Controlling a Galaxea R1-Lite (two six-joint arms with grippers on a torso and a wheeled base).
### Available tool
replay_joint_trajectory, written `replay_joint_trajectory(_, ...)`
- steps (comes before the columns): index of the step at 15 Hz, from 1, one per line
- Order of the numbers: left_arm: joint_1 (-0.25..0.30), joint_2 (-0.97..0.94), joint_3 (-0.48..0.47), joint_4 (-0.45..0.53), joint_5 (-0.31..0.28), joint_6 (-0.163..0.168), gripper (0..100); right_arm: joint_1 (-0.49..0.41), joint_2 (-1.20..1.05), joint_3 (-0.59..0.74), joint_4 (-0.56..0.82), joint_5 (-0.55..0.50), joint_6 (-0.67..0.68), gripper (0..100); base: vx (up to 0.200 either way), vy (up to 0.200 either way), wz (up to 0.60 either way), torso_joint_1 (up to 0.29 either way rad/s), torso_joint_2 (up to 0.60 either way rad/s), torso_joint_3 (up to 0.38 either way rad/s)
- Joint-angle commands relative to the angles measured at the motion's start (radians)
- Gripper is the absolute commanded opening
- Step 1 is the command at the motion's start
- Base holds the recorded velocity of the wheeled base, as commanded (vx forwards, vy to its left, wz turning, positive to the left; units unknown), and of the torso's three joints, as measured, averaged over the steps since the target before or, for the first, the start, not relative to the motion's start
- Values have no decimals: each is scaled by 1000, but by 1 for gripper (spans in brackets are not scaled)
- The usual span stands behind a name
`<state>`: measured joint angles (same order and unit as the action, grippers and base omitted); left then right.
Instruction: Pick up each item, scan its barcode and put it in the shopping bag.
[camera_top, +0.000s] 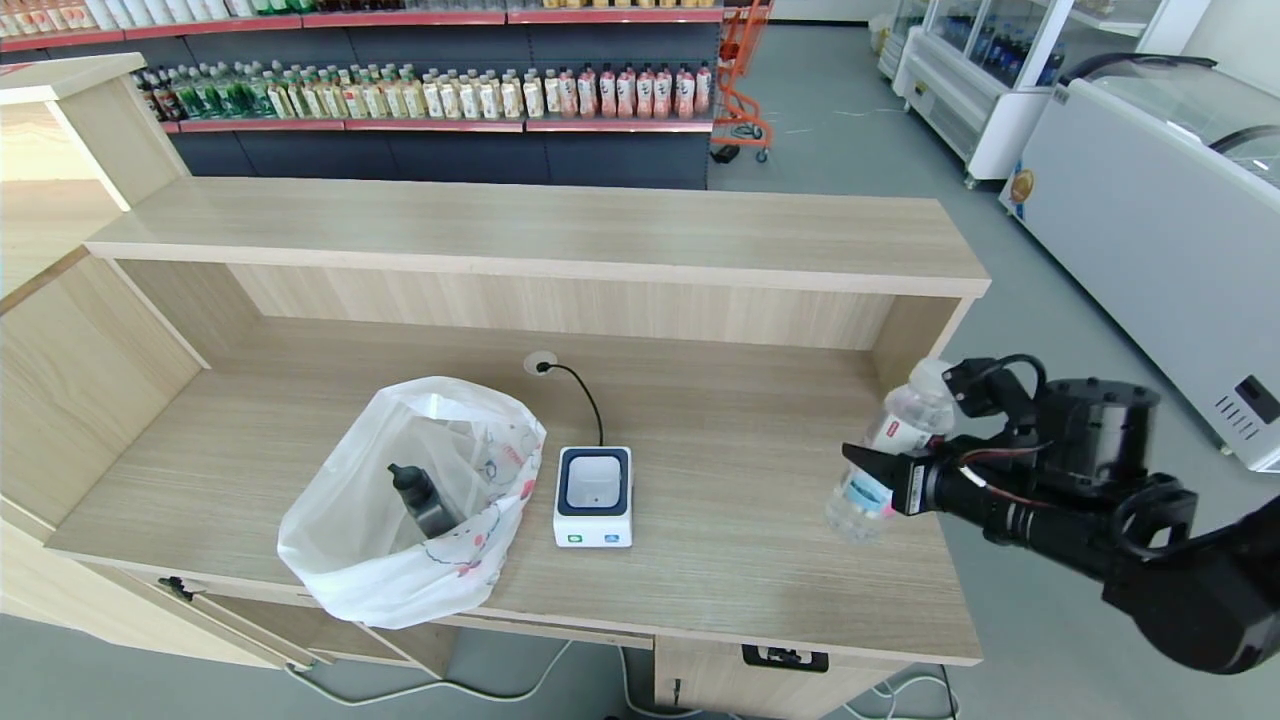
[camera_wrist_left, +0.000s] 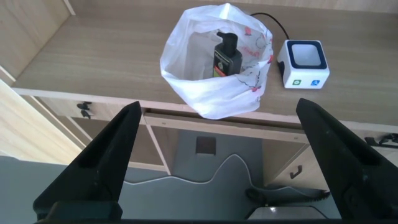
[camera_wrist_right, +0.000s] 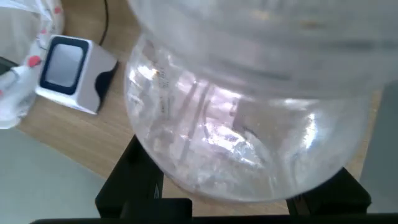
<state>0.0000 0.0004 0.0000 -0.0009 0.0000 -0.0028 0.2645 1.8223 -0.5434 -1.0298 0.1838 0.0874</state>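
We are looking down from the head onto the light wooden counter (camera_top: 740, 480); both wrist cameras, left distant, right close, are sharing its white square scanner (camera_wrist_left: 303, 63).

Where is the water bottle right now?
In the head view, the bottle is in the right gripper, above the right end of the counter, right of the scanner.

Bright, even shop light leaves soft shadows on the counter (camera_top: 760, 470); highlights glint on the bottle (camera_wrist_right: 236, 137); straight edges bow outward.
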Motion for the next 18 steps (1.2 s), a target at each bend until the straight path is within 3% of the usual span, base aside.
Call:
replay_joint_trajectory(1,0,0,0,1,0,0,100,-31,-402,-234,375,321,242,0,0,0,0,0,0,0)
replay_joint_trajectory(3,0,0,0,1,0,0,100,-28,-500,-357,508,562,293,0,0,0,0,0,0,0)
replay_joint_trajectory(4,0,0,0,1,0,0,100,-22,-514,-362,508,602,293,0,0,0,0,0,0,0)
replay_joint_trajectory(5,0,0,0,1,0,0,100,-1,-563,-356,507,733,291,0,0,0,0,0,0,0)
replay_joint_trajectory(8,0,0,0,1,0,0,100,52,-667,-288,508,947,282,0,0,0,0,0,0,0)
replay_joint_trajectory(12,0,0,0,1,0,0,100,156,-716,-260,510,964,281,0,0,0,0,0,0,0)
replay_joint_trajectory(18,0,0,0,-1,0,0,100,208,-770,-239,547,973,285,0,0,0,0,0,0,0)
